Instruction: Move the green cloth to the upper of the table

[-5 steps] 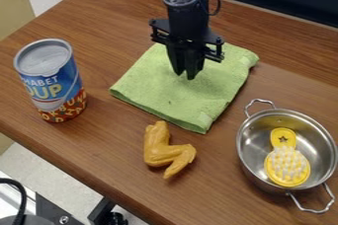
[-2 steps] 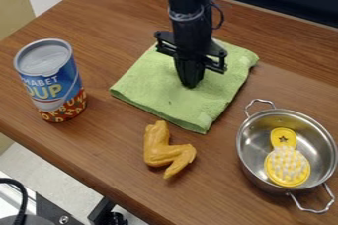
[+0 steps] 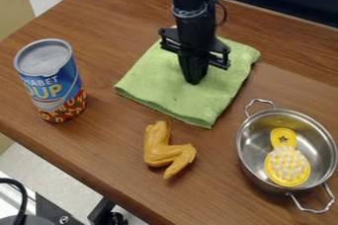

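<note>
The gripper (image 3: 194, 80) hangs over the middle of the green cloth (image 3: 158, 85), its tips down at the fabric and shut on it. Folded into a rough square, the cloth lies on the wooden table behind the toy chicken wing and to the left of and behind the metal pot. Part of its surface and back edge is hidden by the gripper.
A soup can (image 3: 53, 81) stands upright at the left. The orange chicken wing (image 3: 161, 150) lies near the cloth's front edge. At the right, a two-handled metal pot (image 3: 316, 142) holds a yellow brush (image 3: 287, 165). The wooden table (image 3: 86, 145) has its front edge at lower left.
The gripper came down and its fingers closed on the cloth. Since then both have shifted slightly toward the back and right, and the cloth's front corner sits a little farther from the chicken wing.
</note>
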Robot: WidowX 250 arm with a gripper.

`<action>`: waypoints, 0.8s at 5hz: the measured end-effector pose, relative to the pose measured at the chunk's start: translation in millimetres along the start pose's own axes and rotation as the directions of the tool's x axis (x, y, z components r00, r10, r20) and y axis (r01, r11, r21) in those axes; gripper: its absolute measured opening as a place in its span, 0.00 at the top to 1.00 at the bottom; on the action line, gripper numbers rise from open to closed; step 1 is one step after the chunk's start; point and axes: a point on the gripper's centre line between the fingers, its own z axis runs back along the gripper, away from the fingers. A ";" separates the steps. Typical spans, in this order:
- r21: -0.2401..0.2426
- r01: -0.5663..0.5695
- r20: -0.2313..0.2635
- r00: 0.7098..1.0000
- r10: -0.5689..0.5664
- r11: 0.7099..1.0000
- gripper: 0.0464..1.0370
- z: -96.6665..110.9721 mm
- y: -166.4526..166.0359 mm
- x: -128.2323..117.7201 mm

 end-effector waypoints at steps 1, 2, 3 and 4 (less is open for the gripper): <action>0.004 0.009 0.004 1.000 -0.009 1.000 0.99 -0.8 0.3 6.2; 0.016 0.039 0.007 0.999 -0.040 0.999 0.99 -0.8 -0.8 14.0; 0.027 0.062 0.016 0.998 -0.063 0.998 0.99 -1.9 -3.0 25.2; 0.028 0.052 0.023 0.998 -0.052 0.998 0.99 -3.1 -3.7 37.2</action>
